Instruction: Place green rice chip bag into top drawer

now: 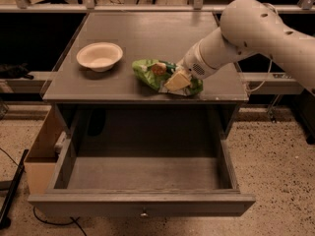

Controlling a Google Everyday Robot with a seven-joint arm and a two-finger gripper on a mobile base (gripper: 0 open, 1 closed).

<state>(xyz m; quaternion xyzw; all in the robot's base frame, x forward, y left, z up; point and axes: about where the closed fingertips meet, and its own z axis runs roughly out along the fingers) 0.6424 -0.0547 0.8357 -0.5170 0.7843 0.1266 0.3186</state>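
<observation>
The green rice chip bag (155, 73) lies crumpled on the grey table top near its front edge, right of the middle. My gripper (178, 80) comes in from the right on the white arm and sits on the bag's right half, its pale fingers (176, 81) pressed against the foil. The top drawer (142, 173) is pulled wide open below the table, its inside bare, with a small round knob (143, 213) on its front panel.
A white bowl (99, 56) stands on the table top (147, 28) at the left. A wooden box (42, 154) stands on the floor left of the drawer. A black cable (12, 191) runs along the floor at the left.
</observation>
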